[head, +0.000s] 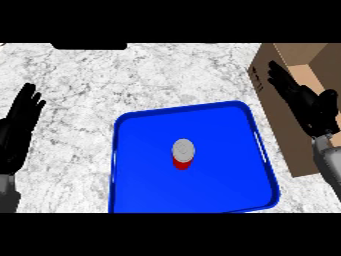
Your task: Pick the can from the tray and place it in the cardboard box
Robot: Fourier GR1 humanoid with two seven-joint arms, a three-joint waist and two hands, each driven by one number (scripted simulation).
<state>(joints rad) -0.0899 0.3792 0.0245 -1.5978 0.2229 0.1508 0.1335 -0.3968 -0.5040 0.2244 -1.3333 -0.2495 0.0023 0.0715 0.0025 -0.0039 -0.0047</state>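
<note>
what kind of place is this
Probably a kitchen counter: a white, grey-veined marble-look countertop holds a blue tray with a red can standing upright on it, and an open cardboard box sits at the right edge. No appliances or walls show, so this is a guess.

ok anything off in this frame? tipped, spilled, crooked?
Nothing stands out. The can stands upright near the middle of the blue tray, no spill. The cardboard box sits open to the tray's right. Left hand and right hand are both open, holding nothing.
</note>
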